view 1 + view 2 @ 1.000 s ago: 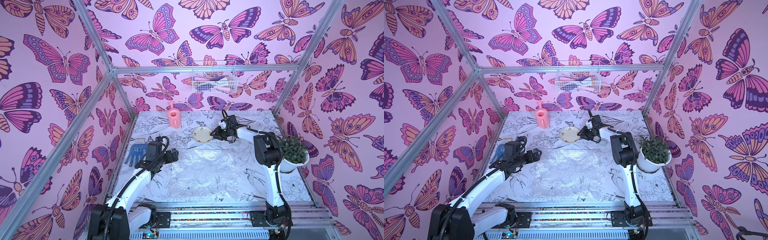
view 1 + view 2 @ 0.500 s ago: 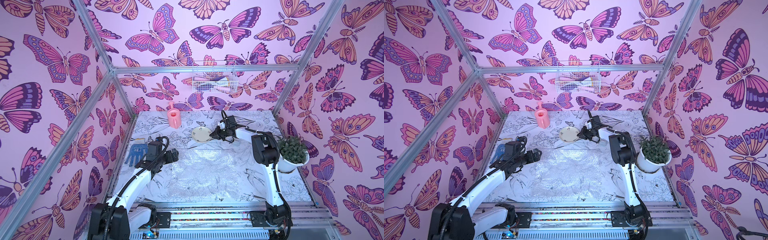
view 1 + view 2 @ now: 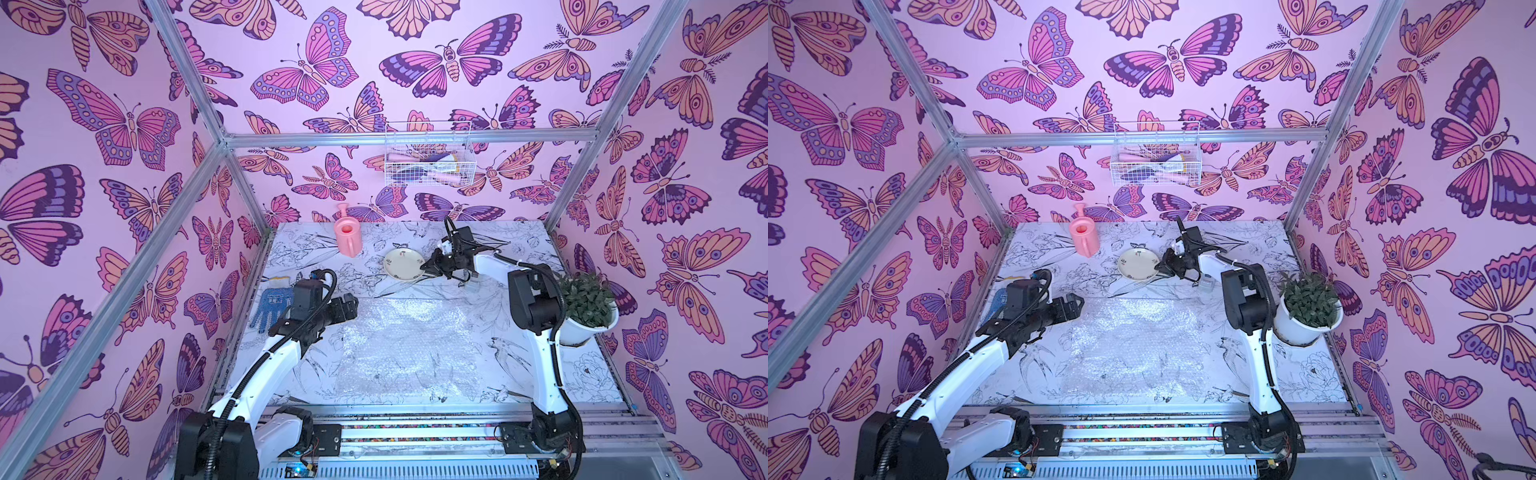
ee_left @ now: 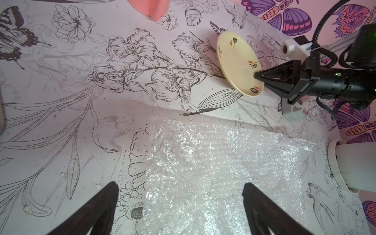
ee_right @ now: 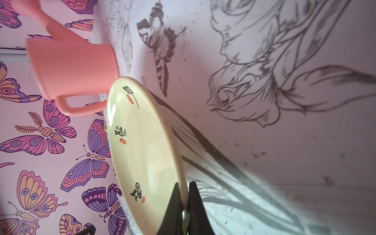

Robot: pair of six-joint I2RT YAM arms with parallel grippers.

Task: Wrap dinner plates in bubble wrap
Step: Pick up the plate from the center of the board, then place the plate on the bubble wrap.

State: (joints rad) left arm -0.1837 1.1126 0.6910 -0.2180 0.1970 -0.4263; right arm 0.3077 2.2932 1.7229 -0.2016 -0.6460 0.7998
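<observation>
— Newly closed, right end effector [image 5: 184,189] pinches the plate [image 3: 404,263] rim, beyond the wrap [image 3: 409,349]. Why the rim?
— Probably to lift it onto the wrap; left end effector [image 4: 180,184] waits spread over its corner.

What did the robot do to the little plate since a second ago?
The right gripper pinched shut on the rim of the plate; a second ago its jaws were slightly apart there. The plate has tilted and risen a little at its spot beyond the bubble wrap. The left gripper stayed wide open by the wrap's corner, and the wrap stayed flat.
</observation>
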